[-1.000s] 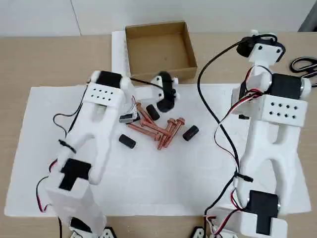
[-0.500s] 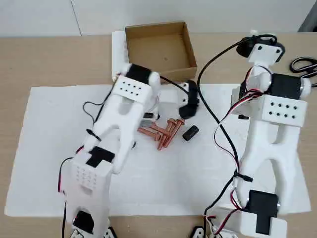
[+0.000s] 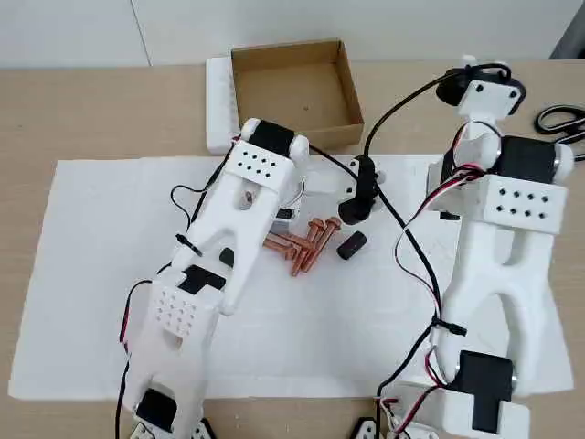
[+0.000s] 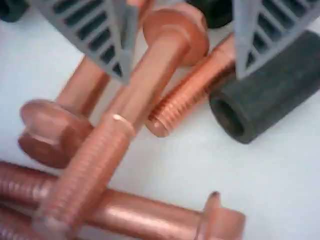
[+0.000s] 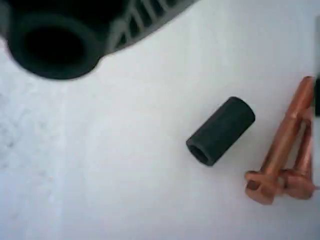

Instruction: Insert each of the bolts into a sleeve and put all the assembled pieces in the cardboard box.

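Note:
Several copper bolts (image 3: 302, 245) lie in a heap on the white sheet, with a black sleeve (image 3: 352, 245) just to their right. My left gripper (image 3: 324, 215) hangs over the heap. In the left wrist view it (image 4: 180, 65) is open, its grey fingers (image 4: 120, 45) on either side of one bolt (image 4: 145, 95), next to a sleeve (image 4: 260, 95). My right gripper is shut on another black sleeve (image 5: 52, 45), held above the sheet; the loose sleeve (image 5: 220, 131) and two bolts (image 5: 282, 155) lie beyond it. The cardboard box (image 3: 294, 91) stands open at the back.
A white block (image 3: 218, 101) sits against the box's left side. A further sleeve (image 3: 226, 258) peeks out beneath the left arm. The right arm (image 3: 503, 210) stands folded at the right. Scissors (image 3: 562, 119) lie on the wooden table's far right edge.
The left arm has swung right, from the heap's left side to above the bolts. The right arm has kept still.

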